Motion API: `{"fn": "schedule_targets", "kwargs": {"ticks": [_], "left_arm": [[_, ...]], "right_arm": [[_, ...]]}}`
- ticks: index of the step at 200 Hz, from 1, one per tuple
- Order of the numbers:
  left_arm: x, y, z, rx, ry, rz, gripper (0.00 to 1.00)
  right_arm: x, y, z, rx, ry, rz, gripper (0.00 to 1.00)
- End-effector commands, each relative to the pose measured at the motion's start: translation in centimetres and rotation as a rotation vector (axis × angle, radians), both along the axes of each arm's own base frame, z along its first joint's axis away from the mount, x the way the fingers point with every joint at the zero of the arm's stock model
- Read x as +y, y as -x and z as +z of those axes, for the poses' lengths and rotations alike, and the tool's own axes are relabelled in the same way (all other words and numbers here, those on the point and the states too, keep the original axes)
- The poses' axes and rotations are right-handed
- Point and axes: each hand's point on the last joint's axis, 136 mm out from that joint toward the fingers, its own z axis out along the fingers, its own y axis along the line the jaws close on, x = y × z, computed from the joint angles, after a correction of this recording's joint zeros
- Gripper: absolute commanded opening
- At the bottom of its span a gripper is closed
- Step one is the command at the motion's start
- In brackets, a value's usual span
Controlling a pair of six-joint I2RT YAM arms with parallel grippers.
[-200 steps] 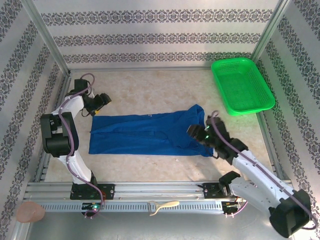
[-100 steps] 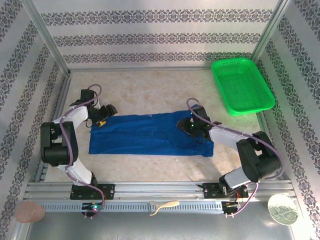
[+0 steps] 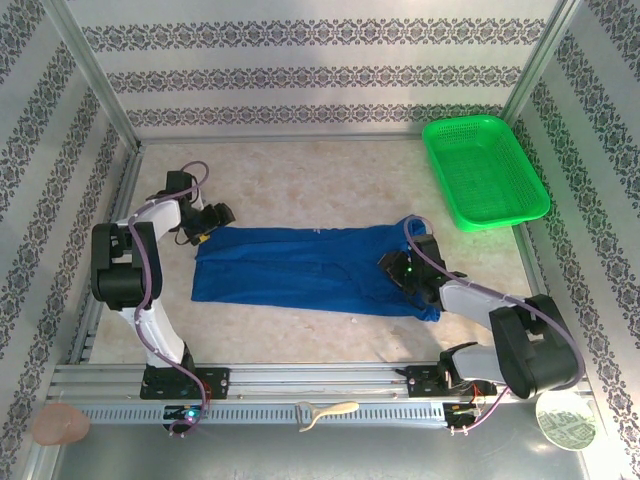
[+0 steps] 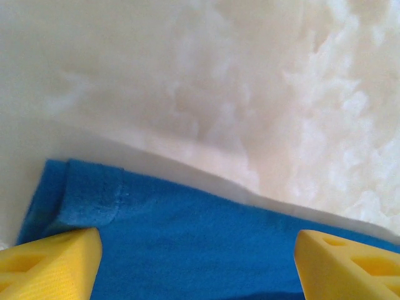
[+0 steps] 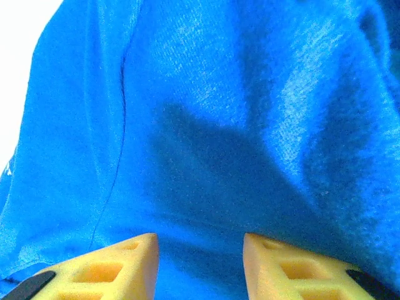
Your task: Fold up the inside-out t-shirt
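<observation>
The soft royal blue inside-out t-shirt [image 3: 300,265] lies lengthwise on the tabletop [image 3: 300,180] between our claws. Our left claw [image 3: 205,230], spread wide, has its corner hem just ahead. Our right claw [image 3: 392,268], narrowly parted, sits over the opposite end, grip uncertain.

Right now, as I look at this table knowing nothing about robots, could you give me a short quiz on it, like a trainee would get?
1. True or false: the blue t-shirt lies inside the green basket.
2. Pick one: the left end effector is at the shirt's
A. far left corner
B. middle
C. right end
3. Fill in the gap: the left end effector's jaws stand ____.

Key
1. False. It lies spread out on the table, apart from the basket.
2. A
3. open
</observation>
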Motion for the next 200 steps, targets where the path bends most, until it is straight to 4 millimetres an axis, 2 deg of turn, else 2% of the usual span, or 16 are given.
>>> {"fn": "schedule_targets", "kwargs": {"ticks": [1, 19, 37, 45, 63, 83, 103, 117, 130, 145, 163, 179, 200], "left_arm": [[0.2, -1.3, 3.3, -0.082, -0.003, -0.018, 0.81], [-0.4, -1.4, 5.6, -0.14, 0.033, 0.001, 0.81], [-1.5, -1.3, 6.8, -0.182, 0.077, 0.009, 0.82], [-2.1, -1.1, 6.8, -0.191, 0.09, 0.007, 0.82], [-2.8, -0.7, 5.1, -0.172, 0.118, 0.01, 0.82], [-2.8, 0.0, 2.5, -0.122, 0.12, 0.024, 0.82], [-2.5, 0.7, 0.5, -0.088, 0.101, 0.036, 0.82], [-2.2, 1.0, -0.3, -0.071, 0.082, 0.039, 0.82], [-2.0, 1.3, -0.9, -0.06, 0.07, 0.042, 0.82], [-1.7, 1.5, -1.4, -0.048, 0.064, 0.047, 0.82], [-1.4, 1.8, -1.9, -0.037, 0.058, 0.055, 0.82], [-1.0, 1.8, -2.1, -0.035, 0.051, 0.062, 0.82], [-0.5, 1.4, -1.2, -0.061, 0.061, 0.066, 0.82]], "right_arm": [[0.2, -1.3, 2.9, -0.067, 0.001, 0.05, 0.43], [1.2, -2.6, 6.1, -0.141, -0.004, 0.124, 0.44], [2.4, -3.6, 8.7, -0.2, -0.032, 0.195, 0.44], [3.3, -3.9, 9.4, -0.212, -0.056, 0.23, 0.43], [5.4, -3.9, 9.9, -0.21, -0.085, 0.294, 0.42], [8.2, -2.8, 8.9, -0.185, -0.095, 0.351, 0.41], [10.7, -0.8, 6.5, -0.132, -0.109, 0.396, 0.4], [11.3, 0.6, 4.3, -0.09, -0.104, 0.396, 0.4], [11.0, 1.5, 2.4, -0.057, -0.104, 0.368, 0.4], [9.7, 2.2, 0.5, -0.029, -0.094, 0.314, 0.4], [8.2, 2.6, -0.8, -0.004, -0.079, 0.276, 0.4], [7.7, 2.5, -0.8, 0.002, -0.108, 0.268, 0.4], [7.2, 1.5, 2.0, -0.054, -0.164, 0.278, 0.41]]}}
